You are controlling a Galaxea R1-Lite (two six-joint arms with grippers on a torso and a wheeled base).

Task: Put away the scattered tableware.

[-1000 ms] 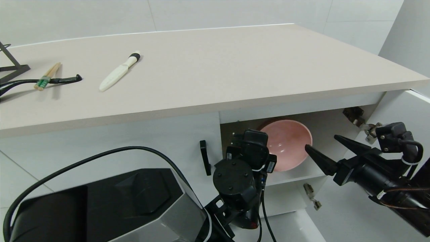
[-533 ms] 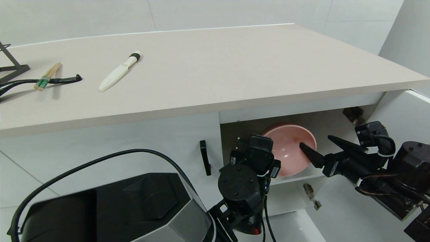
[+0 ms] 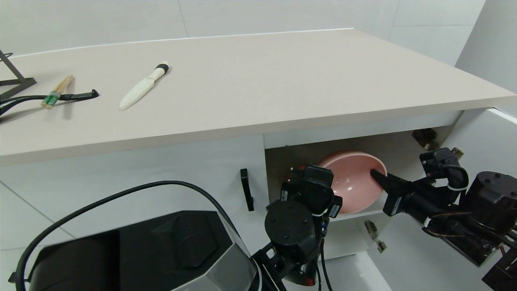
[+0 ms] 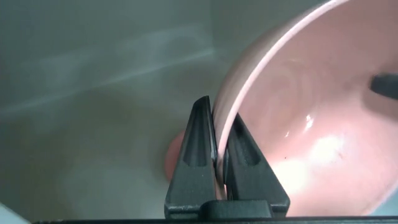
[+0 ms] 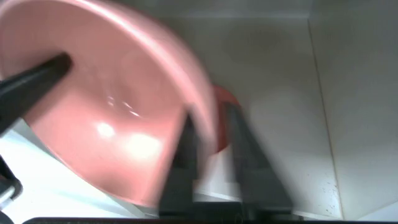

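Beige countertop [image 3: 258, 81] bears knife [image 3: 143, 85] and chopsticks [image 3: 56, 92]; pink bowl [image 3: 355, 178] inside cabinet [image 3: 400, 147] beneath.

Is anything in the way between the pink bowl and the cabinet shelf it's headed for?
Possibly: a small reddish round object lies on the white cabinet shelf behind the pink ceramic bowl held by the left tool.

Before me: one pale beige countertop [image 3: 258, 81], broad and flat, backed by a white tiled wall [image 3: 121, 20]. On my left end of it I list a black cable [image 3: 76, 96] lying on the surface and a black metal stand [image 3: 14, 79] at the edge of view. Below the counter: a closed white cabinet door [image 3: 141, 169] with an upright black handle [image 3: 244, 195] by its right edge, and to my right an upper hinge [image 3: 425, 137] and a lower hinge [image 3: 373, 235].
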